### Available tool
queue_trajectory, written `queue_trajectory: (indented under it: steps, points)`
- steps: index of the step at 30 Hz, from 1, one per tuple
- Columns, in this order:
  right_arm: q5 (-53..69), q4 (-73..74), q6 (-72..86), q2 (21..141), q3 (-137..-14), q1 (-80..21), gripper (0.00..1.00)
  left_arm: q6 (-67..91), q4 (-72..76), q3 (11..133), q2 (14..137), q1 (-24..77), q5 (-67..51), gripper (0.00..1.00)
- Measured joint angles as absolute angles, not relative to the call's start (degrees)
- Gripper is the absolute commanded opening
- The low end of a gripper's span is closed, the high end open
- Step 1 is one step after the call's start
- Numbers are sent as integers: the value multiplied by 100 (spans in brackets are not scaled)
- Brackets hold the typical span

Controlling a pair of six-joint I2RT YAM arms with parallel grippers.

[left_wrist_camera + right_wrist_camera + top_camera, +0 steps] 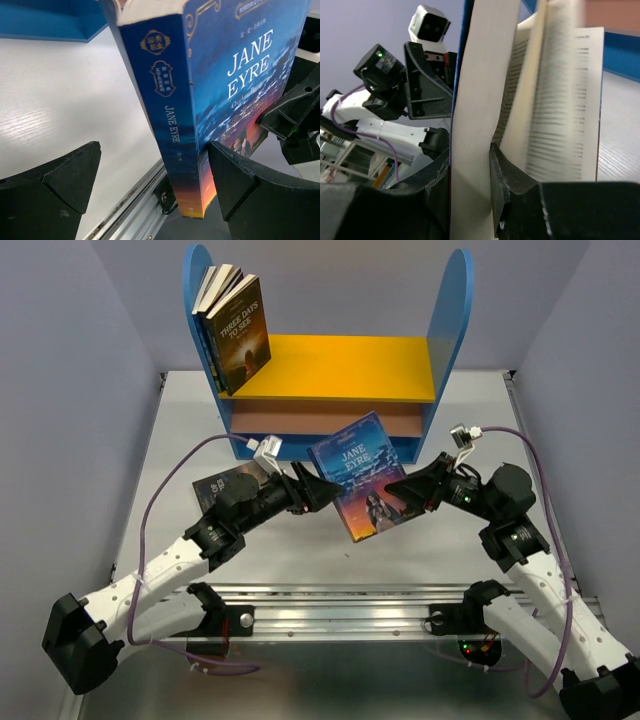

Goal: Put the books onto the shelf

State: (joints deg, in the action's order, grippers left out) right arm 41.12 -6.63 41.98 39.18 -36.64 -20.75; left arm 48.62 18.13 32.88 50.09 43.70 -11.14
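The Jane Eyre book (362, 472) hangs tilted in the air in front of the shelf (330, 365). My right gripper (397, 489) is shut on its page edge. In the right wrist view the fingers (507, 185) clamp the cover and a thick block of pages (472, 150), while the other pages fan loose on the right. My left gripper (318, 490) stands open around the book's spine (172, 125), its right finger (240, 185) close against the cover. Three books (236, 335), Three Days to See in front, lean at the left end of the yellow upper board.
A dark book (214, 486) lies flat on the table, partly under my left arm. The shelf's blue base (50, 20) stands just beyond the held book. A metal rail (330, 605) runs along the table's near edge. Walls enclose the table on both sides.
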Motion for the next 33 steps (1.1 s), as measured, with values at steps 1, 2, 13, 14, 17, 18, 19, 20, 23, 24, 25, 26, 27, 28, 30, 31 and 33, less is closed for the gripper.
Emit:
queue_trajectory:
  steps: [1,2,13,14,17,18,19,20,23,24,25,26,27,28,30,31,33]
  points:
    - [4180,-784,4265,3942,-3664,-2073,1,4862,1872,3317,5050,4370,-1146,99]
    - [4250,-915,4359,3970,-3662,-2075,1,4862,1951,3354,5094,4370,-1186,98]
    - [4388,-1474,4700,4025,-3472,-2071,1,4871,2724,3424,5231,4335,-1627,46]
    - [4375,-1494,4700,4032,-3470,-2067,1,4869,2768,3424,5245,4322,-1647,46]
    - [4372,-1608,4700,4095,-3470,-2060,1,4862,2915,3430,5349,4257,-1741,47]
    - [4375,-1647,4707,4119,-3465,-2060,1,4860,2936,3433,5378,4250,-1763,47]
    - [4383,-1684,4716,4141,-3465,-2060,1,4856,2952,3439,5419,4230,-1782,47]
    - [4397,-1728,4733,4165,-3465,-2060,1,4851,2976,3450,5465,4219,-1793,48]
    - [4394,-1890,4794,4248,-3413,-2051,1,4847,3044,3476,5575,4187,-1813,50]
    - [4399,-1957,4823,4274,-3378,-2043,1,4845,3057,3487,5603,4182,-1831,50]
    - [4399,-2010,4842,4303,-3345,-2032,1,4842,3063,3505,5645,4182,-1857,50]
    - [4397,-2047,4860,4324,-3323,-2025,1,4836,3061,3531,5686,4182,-1890,49]
    - [4397,-2099,4886,4357,-3299,-2023,1,4823,3059,3559,5719,4182,-1920,48]
    - [4397,-2128,4899,4386,-3284,-2023,1,4805,3061,3583,5745,4182,-1944,40]
    - [4383,-2154,4919,4410,-3282,-2023,1,4786,3055,3632,5782,4178,-1973,29]
    - [4372,-2154,4917,4412,-3282,-2021,1,4790,3059,3660,5800,4174,-1994,21]
    - [4327,-2163,4910,4421,-3277,-2008,1,4751,3081,3723,5808,4163,-2003,0]
